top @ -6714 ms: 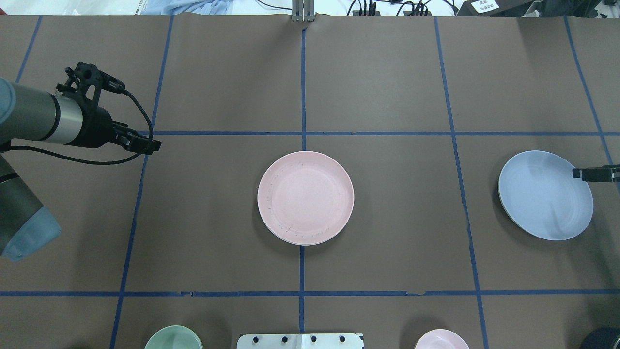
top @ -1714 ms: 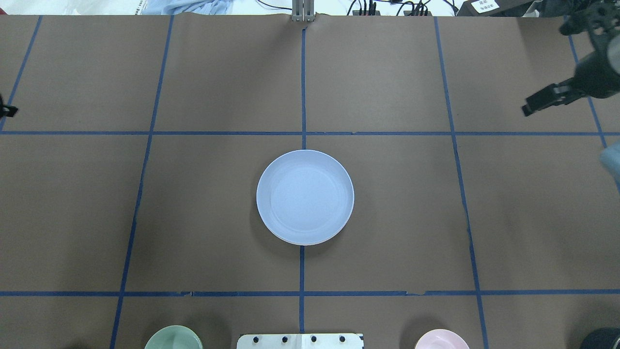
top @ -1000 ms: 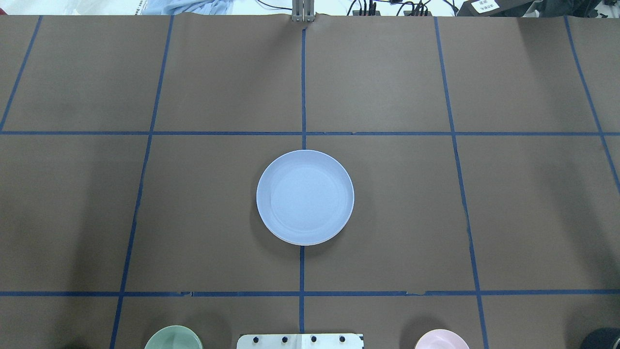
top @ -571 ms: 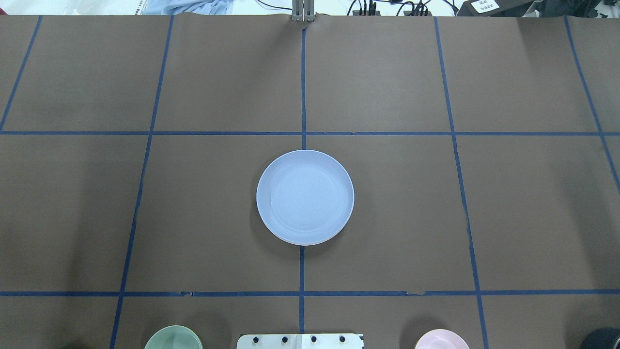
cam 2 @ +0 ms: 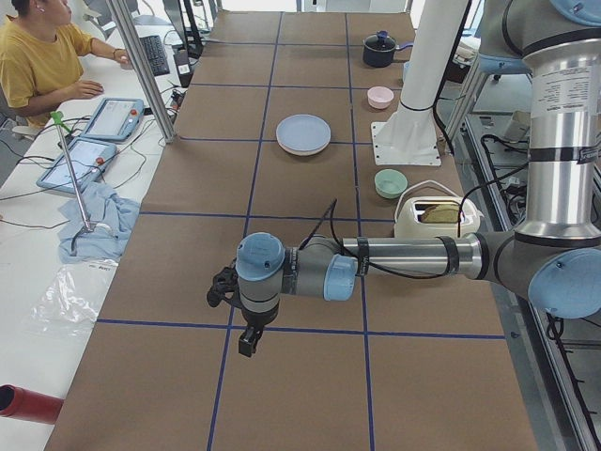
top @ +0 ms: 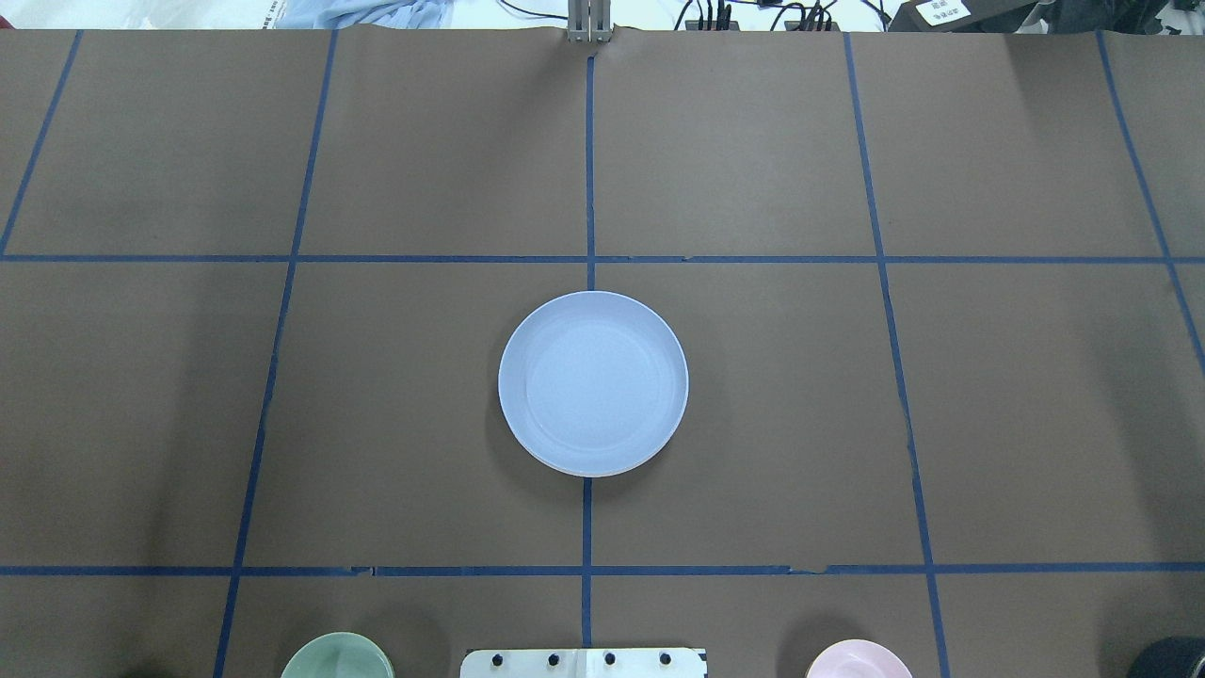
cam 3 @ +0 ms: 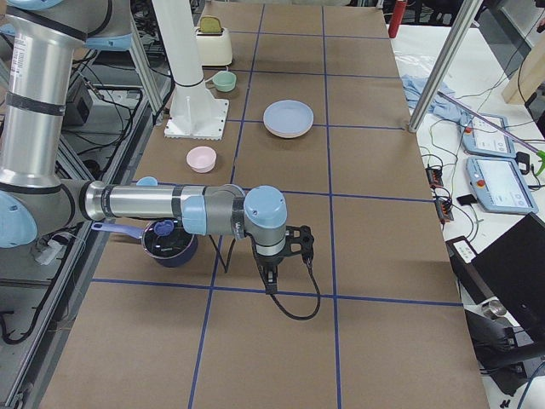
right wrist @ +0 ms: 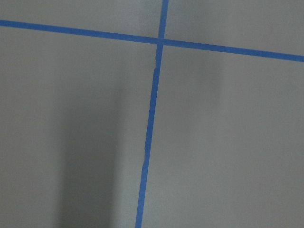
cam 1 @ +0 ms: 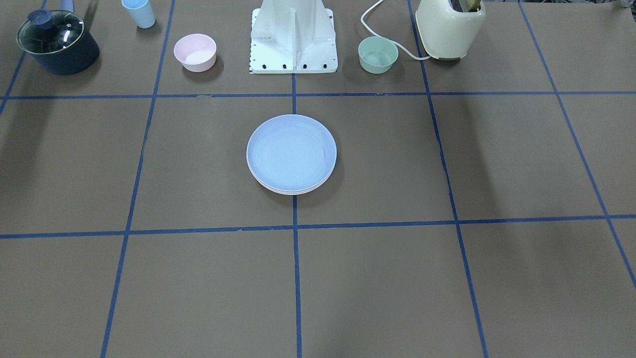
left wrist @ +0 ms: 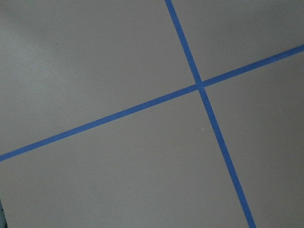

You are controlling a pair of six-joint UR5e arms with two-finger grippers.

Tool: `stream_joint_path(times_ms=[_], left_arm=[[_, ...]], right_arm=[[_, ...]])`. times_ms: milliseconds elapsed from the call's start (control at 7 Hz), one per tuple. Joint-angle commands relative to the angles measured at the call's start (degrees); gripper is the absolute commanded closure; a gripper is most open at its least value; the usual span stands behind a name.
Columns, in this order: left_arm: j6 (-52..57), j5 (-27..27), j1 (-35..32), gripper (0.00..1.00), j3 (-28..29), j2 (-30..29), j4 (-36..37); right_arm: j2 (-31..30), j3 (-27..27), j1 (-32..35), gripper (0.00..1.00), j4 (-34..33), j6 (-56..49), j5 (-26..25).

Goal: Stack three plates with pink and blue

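Though overhead shows one blue plate [top: 593, 381], front-facing reveals rims [cam 1: 293, 191] beneath.

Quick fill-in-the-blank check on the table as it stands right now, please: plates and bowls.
The top plate at the table's middle is light ____. In the front-facing view, the pink bowl stands to the view's ____ of the robot base. The other bowl, nearest the toaster, is mint ____.
Missing words: blue; left; green.
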Motion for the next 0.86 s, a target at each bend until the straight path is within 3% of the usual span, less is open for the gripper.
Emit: stream_joint_path(times_ms=[0,571,714], left_arm=[[-0.6,-3.8,0.0,0.00,-2.5,0.0,3.4],[-1.0,-4.3,0.2,0.00,-0.8,0.0,2.9],[-6.0,-4.3,0.2,0.00,-0.4,0.0,3.2]], right_arm=[[-0.1,-0.3,0.0,0.00,0.1,0.2,0.3],[0.0,-0.8,0.0,0.00,0.4,0.3,0.4],[0.0,-1.0,0.0,0.00,0.4,0.3,0.4]])
